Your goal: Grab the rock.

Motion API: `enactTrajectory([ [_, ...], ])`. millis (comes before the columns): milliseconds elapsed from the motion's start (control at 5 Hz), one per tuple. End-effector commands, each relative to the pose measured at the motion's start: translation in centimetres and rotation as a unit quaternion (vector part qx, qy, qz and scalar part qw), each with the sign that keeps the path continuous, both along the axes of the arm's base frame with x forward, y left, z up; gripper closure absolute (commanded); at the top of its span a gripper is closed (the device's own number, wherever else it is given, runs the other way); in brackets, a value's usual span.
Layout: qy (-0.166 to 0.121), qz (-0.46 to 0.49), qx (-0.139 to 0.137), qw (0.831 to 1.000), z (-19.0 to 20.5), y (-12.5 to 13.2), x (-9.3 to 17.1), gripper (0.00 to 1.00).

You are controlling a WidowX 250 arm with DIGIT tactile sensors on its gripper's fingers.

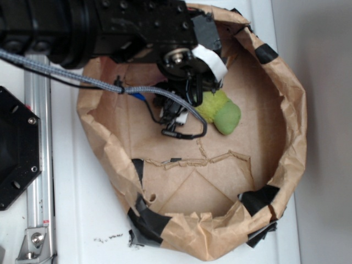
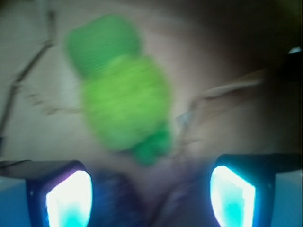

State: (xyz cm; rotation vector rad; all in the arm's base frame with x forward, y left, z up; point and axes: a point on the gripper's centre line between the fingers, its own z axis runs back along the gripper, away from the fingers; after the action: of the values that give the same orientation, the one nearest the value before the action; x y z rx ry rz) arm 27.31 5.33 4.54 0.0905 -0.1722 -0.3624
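Gripper: your black WidowX gripper points down into the back part of the brown paper nest. In the wrist view its two fingers sit at the far left and far right of the bottom edge with a wide gap between them, so it's spread and holding nothing.

Rock: honestly can't pin it down for you. The overhead view shows no stone in the uncovered parts of the nest, and the arm covers the patch right under the gripper. In the wrist view there's a dark purplish smudge low between the fingers, but it's too blurred to say if that's the rock.

Green toy: the fuzzy yellow-green soft toy lies just beside the gripper, on its right in the overhead view. In the wrist view it's ahead of the fingers, a bit left of centre, not between them.

Nest: a crumpled brown paper ring patched with strips of black tape; the gripper hangs inside it, near the back wall, with the front half of the floor well apart from it.

Cable: a grey braided cable runs along the arm and loops down beside the gripper.

Surroundings: the nest sits on a white table; a silver metal rail and a black hexagonal plate are off to the left, well away from the gripper.
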Motion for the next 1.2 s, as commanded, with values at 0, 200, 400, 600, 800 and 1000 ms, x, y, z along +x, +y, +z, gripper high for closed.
enactTrajectory([
  [0,0.010,-0.012,0.032,0.999,-1.5,1.9,-1.0,0.00],
  [200,0.030,-0.037,0.010,0.999,-1.7,0.8,-1.7,0.00],
  [400,0.062,-0.046,-0.035,0.996,-2.4,-0.8,-2.6,0.00],
  [600,0.078,-0.054,-0.019,0.995,-3.2,-1.5,-3.3,0.00],
  [800,0.078,-0.043,-0.015,0.996,-3.7,-1.2,-3.1,1.00],
  [1000,0.077,-0.041,-0.005,0.996,-3.5,-1.2,-2.8,1.00],
])
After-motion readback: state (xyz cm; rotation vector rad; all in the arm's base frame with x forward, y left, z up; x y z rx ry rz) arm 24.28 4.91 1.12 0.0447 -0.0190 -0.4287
